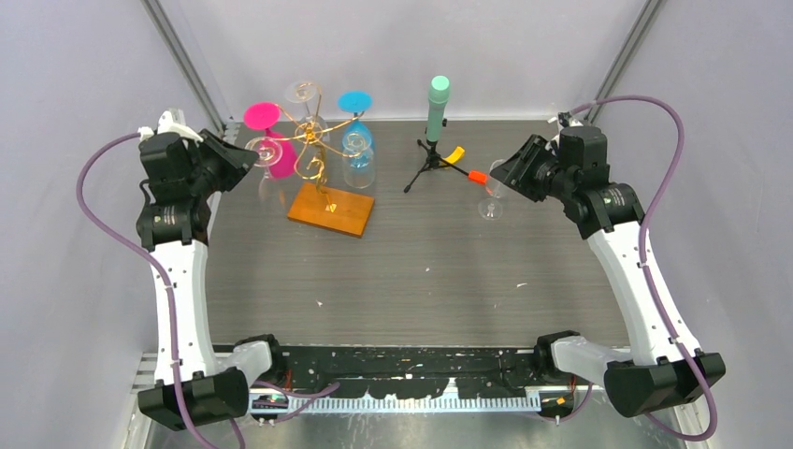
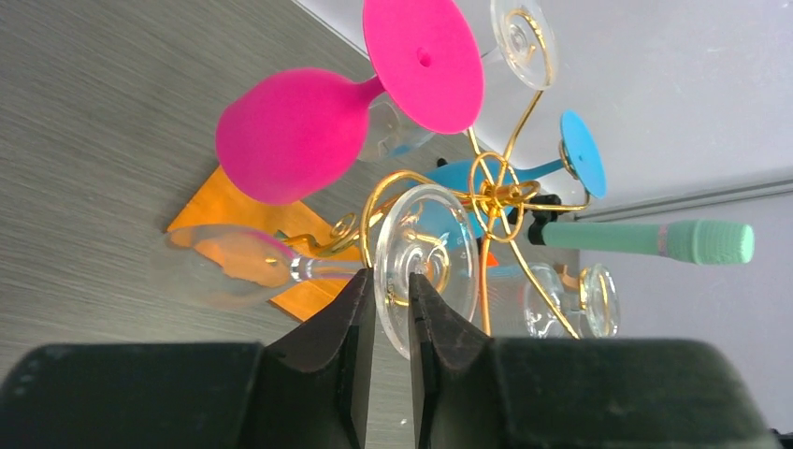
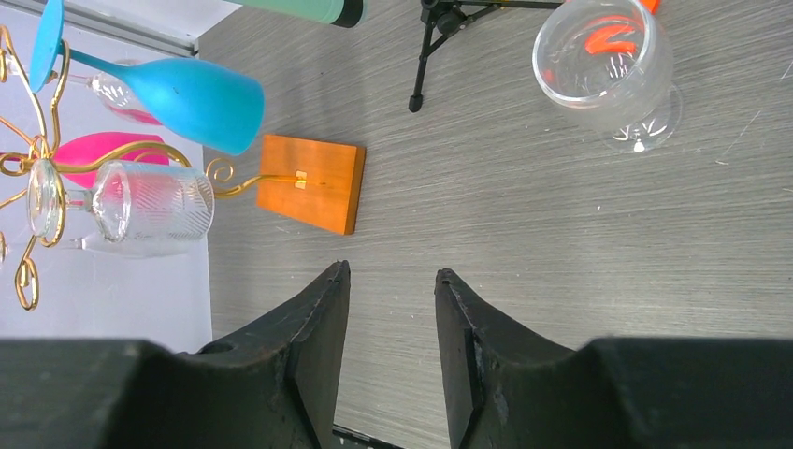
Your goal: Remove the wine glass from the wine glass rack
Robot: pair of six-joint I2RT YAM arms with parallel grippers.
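Note:
The wine glass rack (image 1: 313, 140) is gold wire on an orange-brown wooden base (image 1: 331, 210) at the back left of the table. Several glasses hang from it upside down. A clear wine glass (image 2: 224, 267) hangs on the rack's left side. My left gripper (image 2: 391, 285) has its two fingers on either face of that glass's round foot (image 2: 430, 238), pinching its rim. In the top view the left gripper (image 1: 245, 154) sits right beside the rack. My right gripper (image 3: 391, 276) is open over bare table, far right (image 1: 500, 173), with nothing between its fingers.
A pink glass (image 2: 299, 131), a blue glass (image 3: 192, 94) and a ribbed clear glass (image 3: 150, 201) also hang on the rack. Another clear glass (image 1: 490, 204) stands upright on the table by my right gripper. A mint-green cylinder on a black tripod (image 1: 437, 108) stands at the back centre.

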